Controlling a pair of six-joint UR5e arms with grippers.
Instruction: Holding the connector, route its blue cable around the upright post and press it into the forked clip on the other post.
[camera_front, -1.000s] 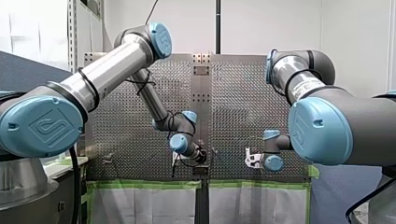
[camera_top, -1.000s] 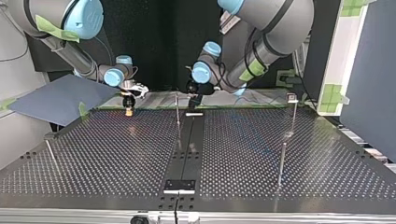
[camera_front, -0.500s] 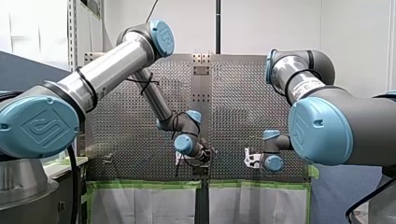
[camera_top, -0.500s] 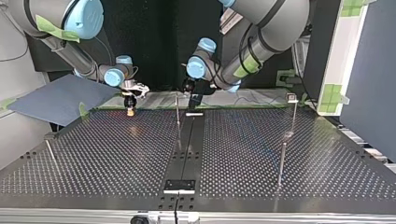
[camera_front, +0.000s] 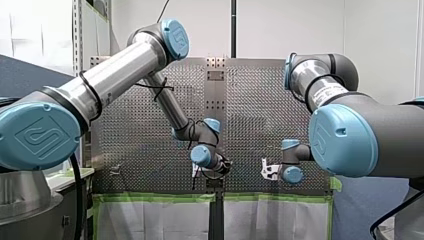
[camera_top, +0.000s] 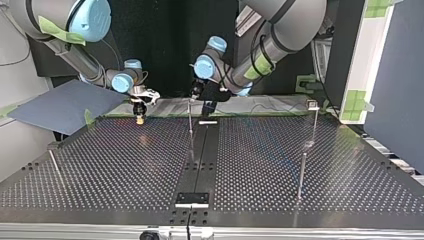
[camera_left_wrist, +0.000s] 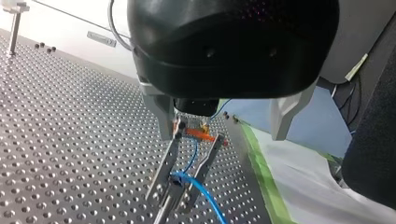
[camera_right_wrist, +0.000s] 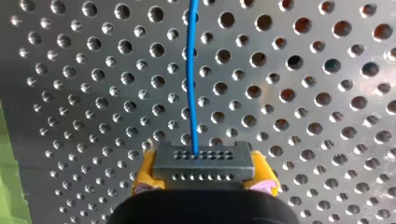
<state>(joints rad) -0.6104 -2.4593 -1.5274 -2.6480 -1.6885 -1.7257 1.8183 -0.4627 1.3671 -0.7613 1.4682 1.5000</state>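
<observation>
Connector (camera_right_wrist: 203, 161) in my right pincer (camera_right_wrist: 204, 181), nothing between the fingers of my left pincer (camera_left_wrist: 175, 198)

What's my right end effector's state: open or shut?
Shut. My right end effector has its yellow pads pressed against both ends of the connector.

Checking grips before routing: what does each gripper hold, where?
The right gripper clamps the connector by its ends; the left gripper is open and holds nothing.
</observation>
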